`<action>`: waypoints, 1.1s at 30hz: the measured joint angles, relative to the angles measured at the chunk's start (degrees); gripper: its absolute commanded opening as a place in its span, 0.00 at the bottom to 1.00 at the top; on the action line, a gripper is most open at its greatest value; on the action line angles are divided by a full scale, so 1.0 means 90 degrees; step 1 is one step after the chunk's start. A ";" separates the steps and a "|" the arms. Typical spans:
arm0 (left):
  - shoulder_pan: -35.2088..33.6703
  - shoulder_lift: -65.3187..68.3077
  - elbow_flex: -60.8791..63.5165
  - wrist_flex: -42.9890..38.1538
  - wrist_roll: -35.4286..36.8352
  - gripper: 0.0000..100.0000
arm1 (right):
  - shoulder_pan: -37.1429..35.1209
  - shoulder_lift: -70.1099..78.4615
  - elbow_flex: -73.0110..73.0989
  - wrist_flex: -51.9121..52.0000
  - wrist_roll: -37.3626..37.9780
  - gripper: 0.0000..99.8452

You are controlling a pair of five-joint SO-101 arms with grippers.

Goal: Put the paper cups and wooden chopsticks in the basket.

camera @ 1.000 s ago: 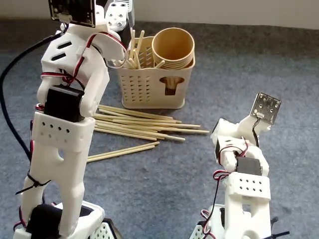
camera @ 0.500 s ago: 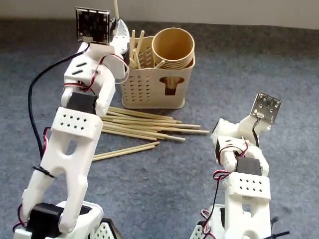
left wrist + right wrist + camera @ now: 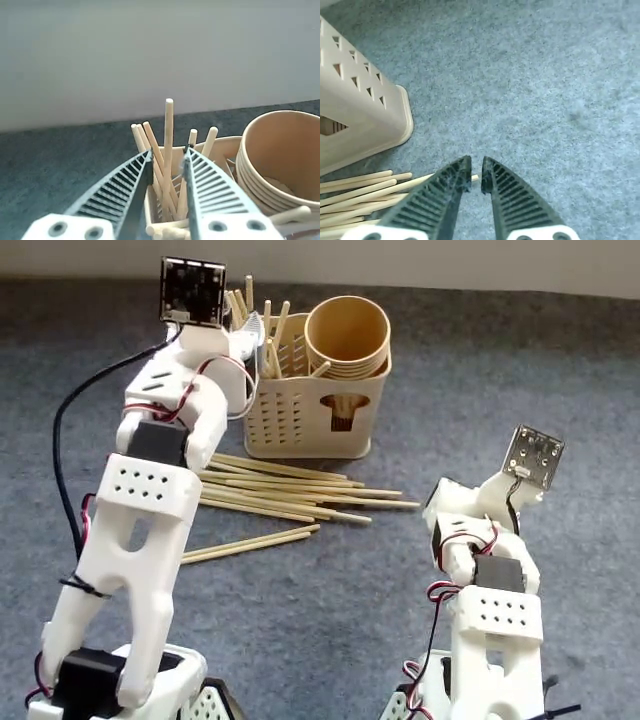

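Note:
A beige slotted basket [image 3: 300, 415] stands at the back of the grey carpet. Stacked paper cups [image 3: 347, 335] fill its right side, and wooden chopsticks [image 3: 262, 335] stand upright in its left side. More chopsticks [image 3: 290, 490] lie loose on the carpet in front of it. My left gripper [image 3: 250, 335] hovers over the basket's left corner. In the left wrist view it [image 3: 167, 155] is open, with a tall standing chopstick [image 3: 168, 125] between its fingers and the cups [image 3: 280, 150] beside it. My right gripper [image 3: 476, 175] is shut and empty, low over the carpet near the loose chopstick tips [image 3: 360, 190].
The right arm [image 3: 490, 580] sits folded at the front right. A corner of the basket [image 3: 355, 110] lies close to the right gripper. Open carpet stretches to the right of the basket. A pale wall [image 3: 160, 50] rises behind it.
The left arm has lowered toward the basket. The chopsticks it carried now stand in the basket's left side. The right arm has not moved.

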 measured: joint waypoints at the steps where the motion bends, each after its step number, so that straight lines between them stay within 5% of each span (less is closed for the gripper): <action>1: -0.0010 0.0000 -0.0274 0.0322 0.0000 0.12 | 0.0000 0.0000 0.0000 0.0000 0.0000 0.05; 16: -0.0010 -0.0029 -0.3302 0.4816 -0.0615 0.12 | 0.0000 0.0000 0.0000 0.0000 0.0000 0.05; 25: 0.0078 -0.0029 -0.3536 0.6515 -0.1700 0.11 | 0.0000 0.0000 0.0000 0.0000 0.0000 0.05; 33: 0.1211 -0.0029 -0.3536 0.7609 -0.2413 0.08 | 0.0000 0.0000 0.0000 0.0000 0.0000 0.05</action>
